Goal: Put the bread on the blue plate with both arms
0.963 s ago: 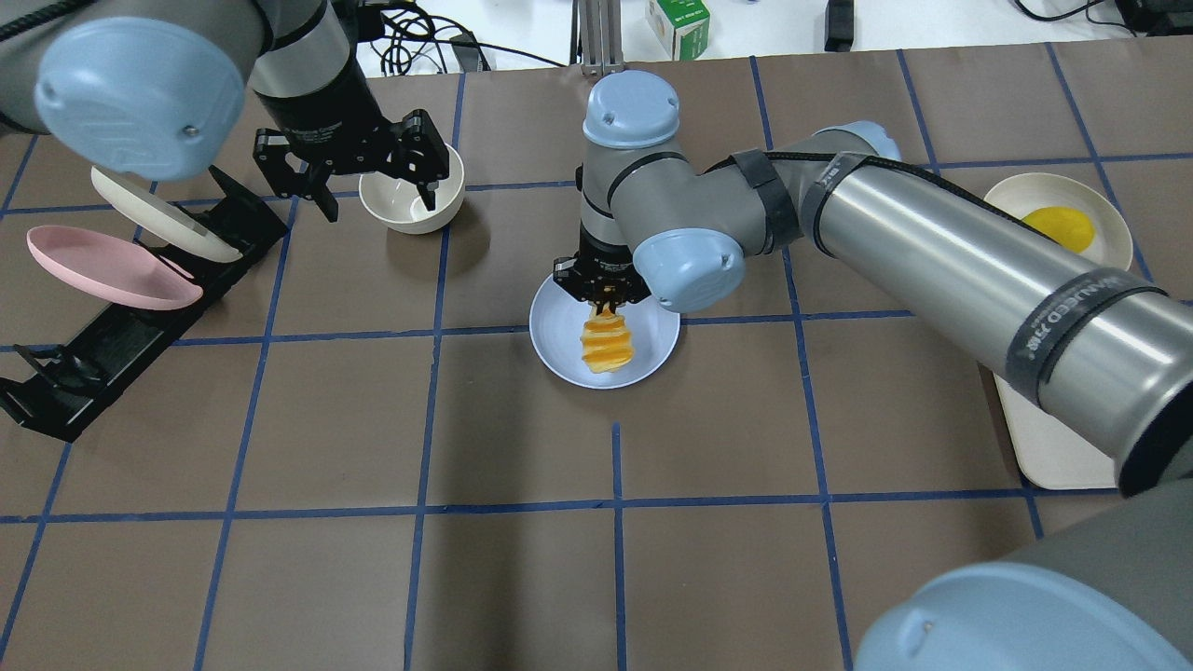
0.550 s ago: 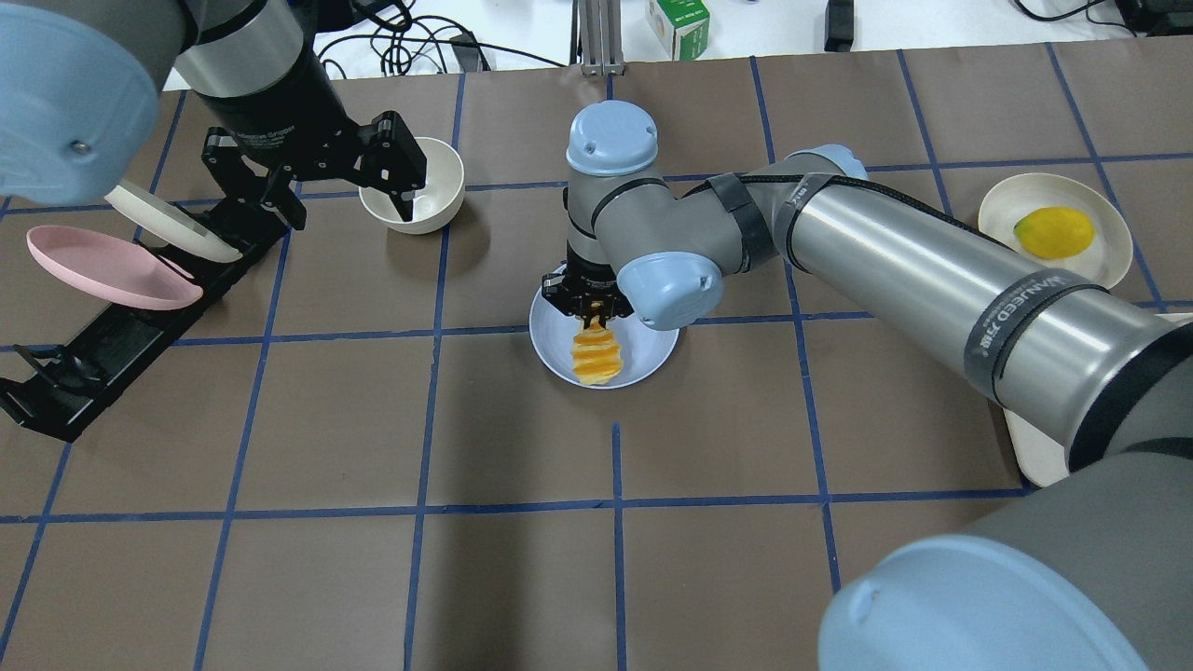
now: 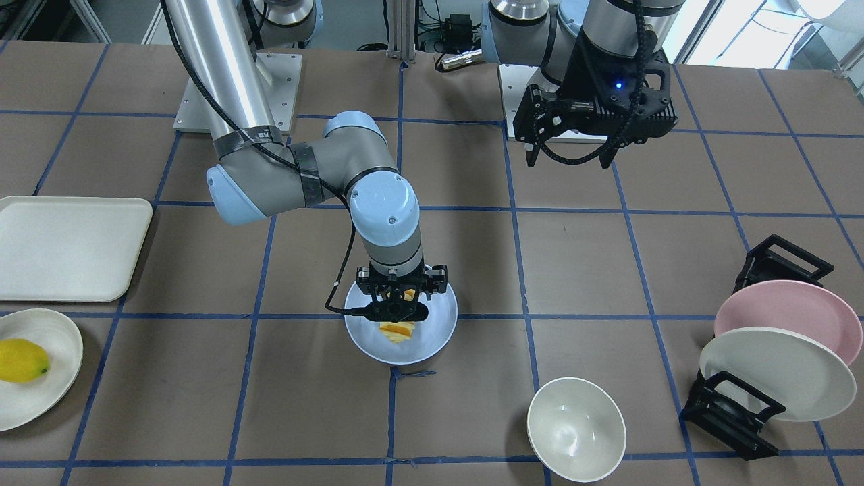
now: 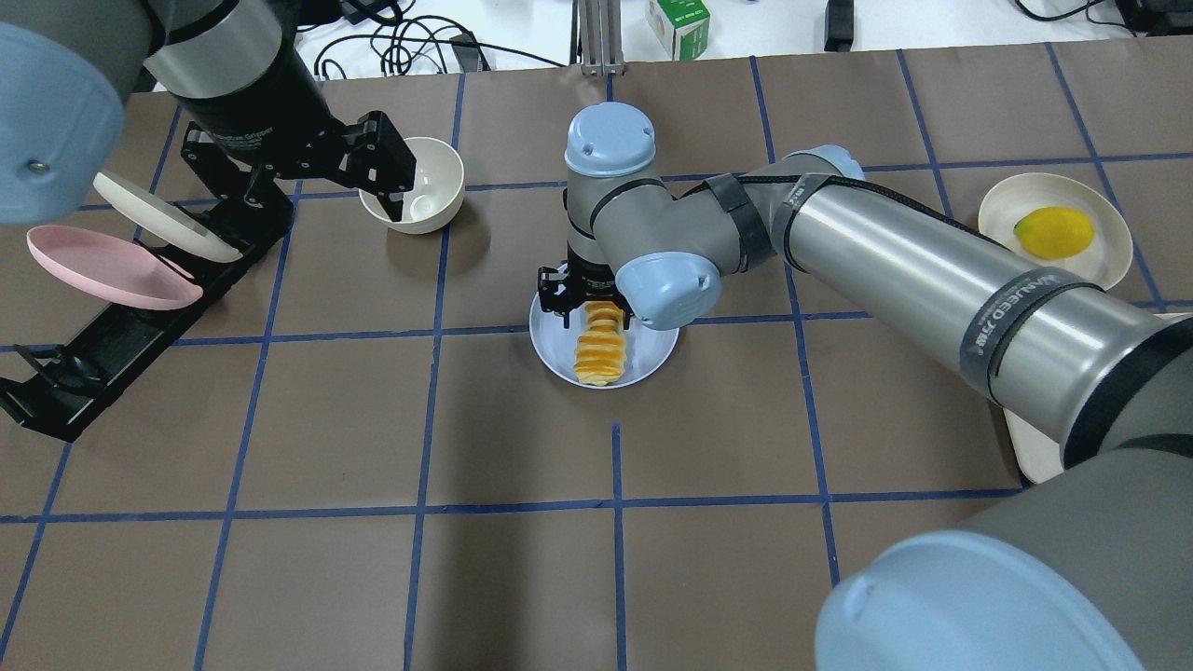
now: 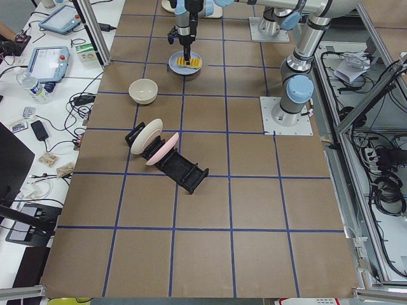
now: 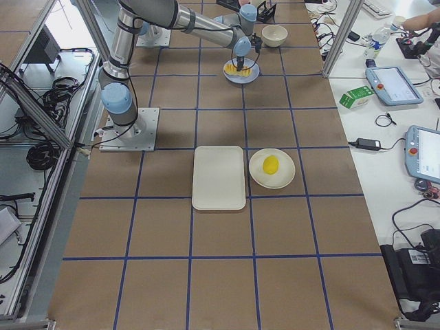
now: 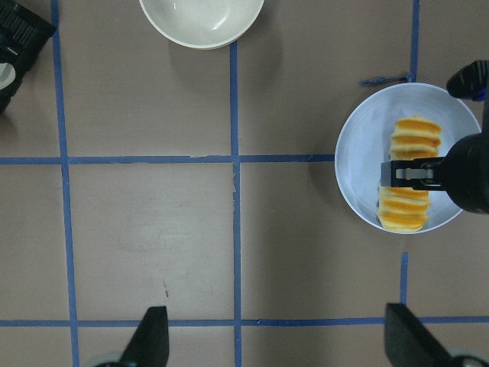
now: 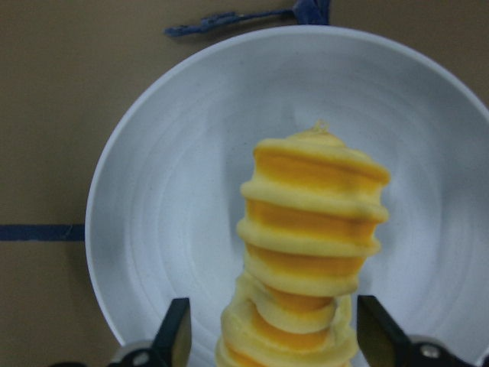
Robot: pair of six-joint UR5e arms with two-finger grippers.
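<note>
The bread [image 4: 601, 352] lies flat on the blue plate [image 4: 552, 343] near the table's middle. In the right wrist view the ridged orange-and-yellow loaf [image 8: 313, 214] runs along the plate [image 8: 168, 191]. My right gripper [image 4: 597, 315] hangs over the loaf's near end, open. Its fingers [image 8: 177, 336] stand on either side of the loaf with a gap to it. My left gripper [image 4: 322, 198] is open and empty, high above the table at the far left beside the bowl. Its wrist view shows the bread [image 7: 403, 215] on the plate [image 7: 359, 168].
A cream bowl [image 4: 417, 191] sits at the far left. A black rack [image 4: 112, 345] holds a pink plate [image 4: 102, 268] and a cream plate [image 4: 149, 212]. A lemon [image 4: 1053, 231] lies on a cream plate [image 4: 1109, 266] at the right, next to a cream tray [image 3: 67, 246].
My right gripper was shut on the bread's end and has opened; the loaf now lies flat on the blue plate. My left arm has drawn back to the left.
</note>
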